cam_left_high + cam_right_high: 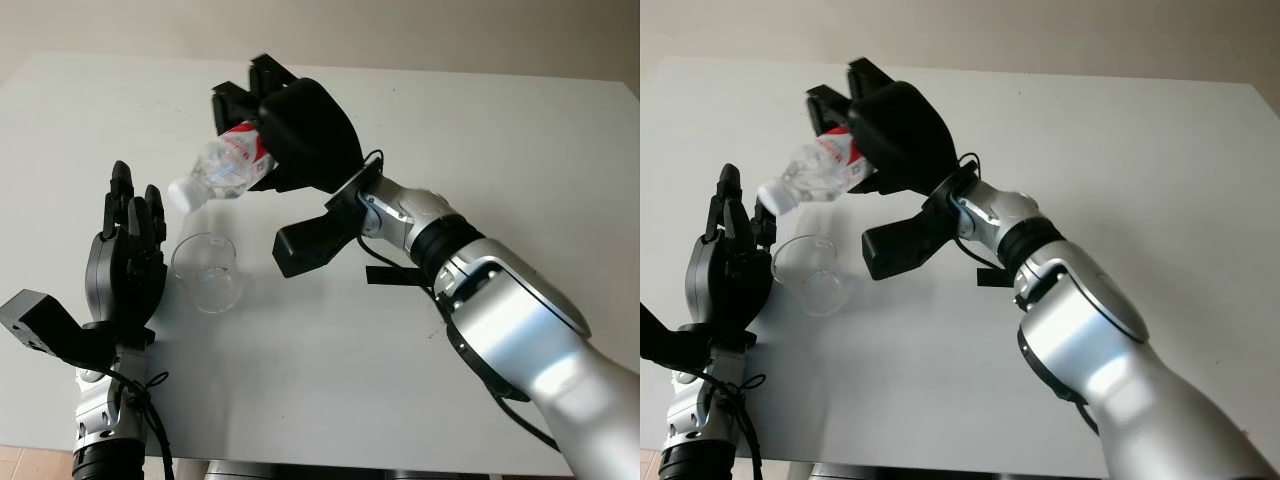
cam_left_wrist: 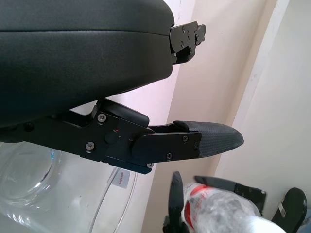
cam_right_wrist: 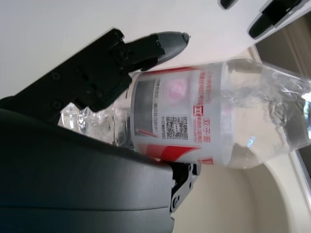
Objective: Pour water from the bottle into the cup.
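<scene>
Right hand [image 1: 290,125]: raised above the white table [image 1: 480,150], forearm reaching in from the near right corner and angled toward the far left. Fingers were wrapped around the body of a clear plastic bottle [image 1: 225,168] with a red and white label. The bottle was tipped, its base up inside the palm, its neck pointing down and to the left; the mouth hung above and slightly left of the cup, not touching it. Whether water was running could not be told.

Left hand [image 1: 125,255]: open, holding nothing, upright at the near left of the table, fingers pointing away from the robot. It stood just beside the cup on the cup's left; contact with the glass could not be made out.

Cup [image 1: 207,272]: clear glass, upright on the table, between the left hand and the black camera block on the right wrist.

Table: near edge ran below both forearms, far edge behind the bottle. Broad bare surface lay to the right of the right arm and along the far side; the left hand stood well in from the left edge.
</scene>
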`<state>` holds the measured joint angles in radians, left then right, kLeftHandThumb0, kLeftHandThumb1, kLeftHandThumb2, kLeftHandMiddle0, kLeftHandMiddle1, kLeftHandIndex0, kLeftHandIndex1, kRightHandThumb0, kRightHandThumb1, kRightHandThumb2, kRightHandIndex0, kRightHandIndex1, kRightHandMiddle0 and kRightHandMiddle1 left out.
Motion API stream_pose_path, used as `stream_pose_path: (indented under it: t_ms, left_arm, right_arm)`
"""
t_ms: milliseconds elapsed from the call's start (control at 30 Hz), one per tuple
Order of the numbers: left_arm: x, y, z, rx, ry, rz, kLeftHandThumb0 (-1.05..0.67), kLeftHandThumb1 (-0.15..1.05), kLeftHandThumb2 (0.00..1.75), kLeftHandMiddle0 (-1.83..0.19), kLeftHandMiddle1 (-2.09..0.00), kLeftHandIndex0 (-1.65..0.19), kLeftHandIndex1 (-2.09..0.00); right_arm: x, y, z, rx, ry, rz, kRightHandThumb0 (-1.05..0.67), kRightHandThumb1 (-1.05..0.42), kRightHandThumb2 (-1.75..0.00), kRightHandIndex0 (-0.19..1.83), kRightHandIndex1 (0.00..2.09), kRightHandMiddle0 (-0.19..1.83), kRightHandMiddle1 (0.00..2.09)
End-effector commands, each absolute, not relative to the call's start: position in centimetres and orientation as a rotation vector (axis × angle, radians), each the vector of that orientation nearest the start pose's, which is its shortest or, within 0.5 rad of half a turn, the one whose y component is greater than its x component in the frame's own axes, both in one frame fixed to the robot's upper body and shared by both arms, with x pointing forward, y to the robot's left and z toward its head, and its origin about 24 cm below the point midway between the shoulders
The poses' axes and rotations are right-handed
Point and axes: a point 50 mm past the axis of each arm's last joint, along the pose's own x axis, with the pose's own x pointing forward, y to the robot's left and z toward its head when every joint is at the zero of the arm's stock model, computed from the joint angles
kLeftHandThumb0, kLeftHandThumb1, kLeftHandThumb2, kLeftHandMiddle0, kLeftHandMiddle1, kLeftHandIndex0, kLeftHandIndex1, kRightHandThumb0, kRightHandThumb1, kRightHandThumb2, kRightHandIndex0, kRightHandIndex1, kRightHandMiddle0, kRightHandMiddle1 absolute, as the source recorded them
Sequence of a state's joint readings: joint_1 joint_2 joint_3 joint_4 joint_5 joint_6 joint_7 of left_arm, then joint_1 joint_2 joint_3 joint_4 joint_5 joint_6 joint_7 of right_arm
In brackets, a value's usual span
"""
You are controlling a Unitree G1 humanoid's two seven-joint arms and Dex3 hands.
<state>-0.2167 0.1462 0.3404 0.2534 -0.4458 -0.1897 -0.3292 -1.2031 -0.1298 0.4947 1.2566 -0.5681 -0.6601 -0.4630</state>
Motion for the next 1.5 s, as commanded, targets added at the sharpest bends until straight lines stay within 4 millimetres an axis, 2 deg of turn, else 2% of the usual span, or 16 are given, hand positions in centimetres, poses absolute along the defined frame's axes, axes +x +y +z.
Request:
stream_pose_path:
  t_ms: [0, 100, 167, 400, 467, 600, 867, 1067, 1233, 1400, 1467]
  left_arm:
    - [27.8, 24.0, 5.8, -0.317, -0.232, 0.023, -0.74, 1.05, 0.44, 0.16, -0.05, 0.18, -0.05]
    - [27.8, 24.0, 5.8, -0.316, -0.231, 0.022, -0.74, 1.05, 0.44, 0.16, -0.05, 0.18, -0.05]
    - [27.8, 24.0, 5.8, -0.316, -0.231, 0.023, -0.74, 1.05, 0.44, 0.16, -0.05, 0.18, -0.05]
    - [28.0, 23.8, 5.9, -0.32, -0.224, 0.023, -0.75, 1.05, 0.42, 0.17, -0.05, 0.19, -0.05]
    - [28.0, 23.8, 5.8, -0.318, -0.221, 0.014, -0.75, 1.05, 0.42, 0.17, -0.05, 0.19, -0.04]
    - [28.1, 23.7, 5.8, -0.314, -0.219, 0.009, -0.76, 1.05, 0.43, 0.16, -0.05, 0.19, -0.04]
    - [28.1, 23.4, 5.6, -0.3, -0.213, -0.005, -0.76, 1.05, 0.46, 0.17, -0.05, 0.19, -0.03]
    - [27.9, 23.4, 5.6, -0.288, -0.216, -0.001, -0.77, 1.05, 0.48, 0.19, -0.05, 0.19, -0.01]
    - [27.7, 23.5, 5.7, -0.295, -0.212, -0.013, -0.77, 1.05, 0.48, 0.19, -0.03, 0.19, 0.0]
    - [27.6, 23.5, 5.9, -0.29, -0.207, -0.015, -0.78, 1.05, 0.48, 0.19, -0.01, 0.19, 0.0]
    - [27.6, 23.5, 5.9, -0.293, -0.205, -0.016, -0.78, 1.05, 0.49, 0.19, -0.01, 0.19, 0.0]
  right_arm:
    - [38.6, -3.7, 18.6, -0.791, -0.766, 0.337, -0.08, -0.73, -0.78, 1.33, 2.09, 1.07, 2.09]
    - [39.0, -4.6, 18.3, -0.658, -0.655, 0.357, -0.11, -0.73, -0.79, 1.34, 2.09, 1.08, 2.09]
    - [39.2, -5.1, 18.2, -0.582, -0.604, 0.368, -0.13, -0.8, -0.66, 1.29, 2.09, 1.05, 2.09]
    - [39.7, -7.6, 17.0, -0.199, -0.359, 0.42, -0.17, -0.95, -0.45, 1.25, 2.09, 1.11, 2.09]
    - [39.7, -8.6, 16.6, -0.078, -0.273, 0.443, -0.17, -1.01, -0.37, 1.25, 2.09, 1.1, 2.09]
    - [38.8, -10.4, 16.2, 0.066, -0.15, 0.472, -0.15, -1.05, -0.33, 1.26, 2.09, 1.09, 2.09]
    - [35.8, -14.9, 16.1, 0.099, -0.064, 0.43, -0.19, -1.05, -0.31, 1.32, 2.09, 1.03, 2.09]
    - [33.6, -17.2, 15.3, 0.062, -0.015, 0.376, -0.21, -1.05, -0.31, 1.33, 2.09, 0.81, 2.09]
    - [32.1, -18.5, 14.2, -0.08, -0.051, 0.3, -0.23, -1.05, -0.27, 1.15, 2.09, 0.66, 2.09]
    - [31.1, -19.0, 13.3, -0.182, -0.046, 0.238, -0.22, -1.05, -0.29, 1.08, 2.09, 0.64, 2.09]
    - [31.0, -19.0, 13.1, -0.193, -0.032, 0.227, -0.22, -1.05, -0.28, 0.96, 2.09, 0.54, 2.09]
